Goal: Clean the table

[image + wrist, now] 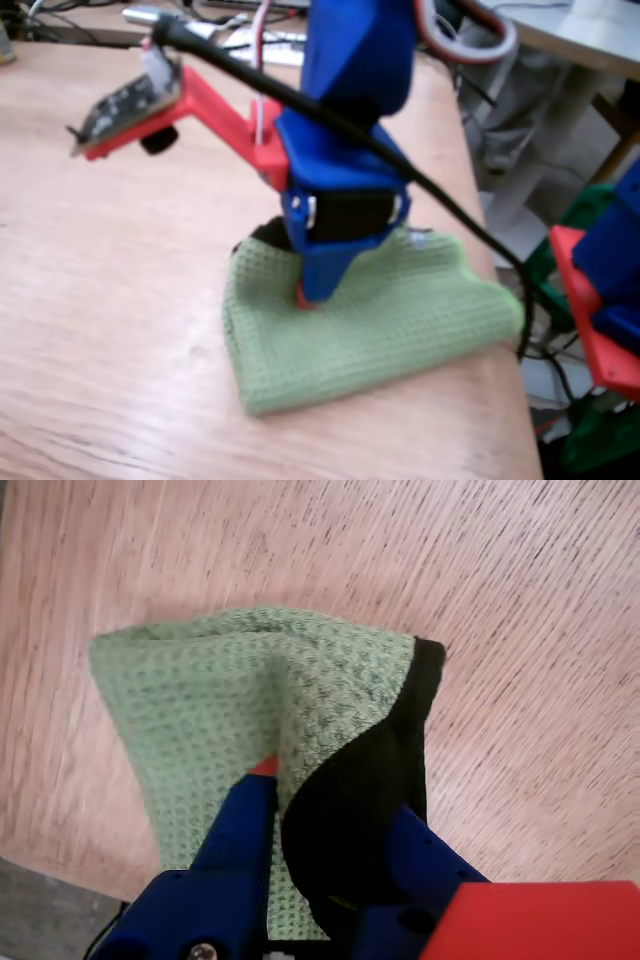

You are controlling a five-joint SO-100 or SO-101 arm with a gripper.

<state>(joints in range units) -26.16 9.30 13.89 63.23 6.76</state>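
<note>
A green waffle-weave cloth (400,310) lies folded on the reddish-brown wooden table (120,300), near its right edge in the fixed view. My blue gripper (308,292) points down onto the cloth's left part. In the wrist view the gripper (330,800) is open around a raised fold of the cloth (190,700), whose black underside (350,810) shows between the blue fingers (240,820). One finger has a red tip. The table's grain (520,600) shows all around the cloth.
In the fixed view the table's right edge runs just beside the cloth. A second red and blue arm part (600,290) stands off the table at right. A round grey-topped table (570,30) is at the back right. Cables (250,30) lie at the far edge.
</note>
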